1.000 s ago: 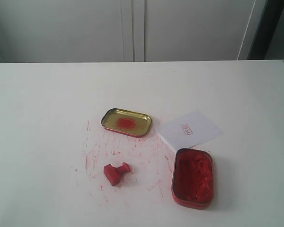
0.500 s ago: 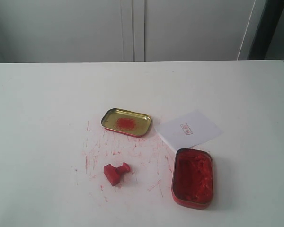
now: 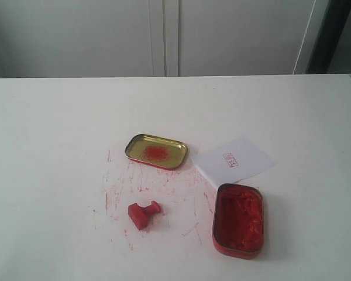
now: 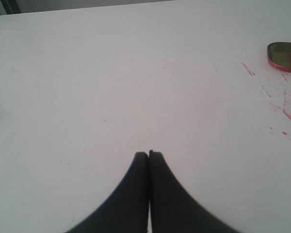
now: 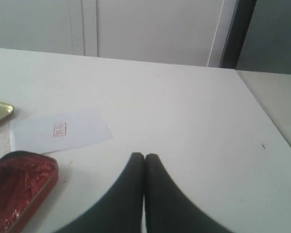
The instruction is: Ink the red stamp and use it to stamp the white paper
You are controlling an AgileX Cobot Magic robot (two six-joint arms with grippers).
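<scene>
**Both grippers shut and empty; stamp lies loose on the counter**

The left gripper [image 4: 149, 154] is closed, its two dark fingers pressed together with nothing between them. It hangs over a bare stretch of the counter [image 3: 52, 134] toward the left edge. In its wrist view only the end of the lid [image 4: 284, 56] and a few red scratches [image 4: 287, 109] show off to one side.

The right gripper [image 5: 144, 156] is closed in the same way and holds nothing. It sits over bare counter between the paper [image 5: 60, 130] and the right edge, with the far right corner in sight beyond it. Neither gripper shows in the exterior view.

The stamp [image 3: 143, 214] lies tipped on its side toward the near edge, a little left of the middle. Its handle points toward the right edge. It lies apart from everything else, amid the red scratches [image 3: 120, 187] that spread across the middle of the counter.

The paper [image 3: 235, 159] lies flat, right of the middle and about halfway between the far and near edges. It bears a small red print [image 3: 230, 159].

The open tin [image 3: 238, 220] of red ink lies on the near side of the paper, close to the near edge. Its far end comes right up to the paper's near corner; whether they touch cannot be told.

The gold lid [image 3: 157, 151] lies open side up just left of the paper, with a red smear in its middle.
</scene>
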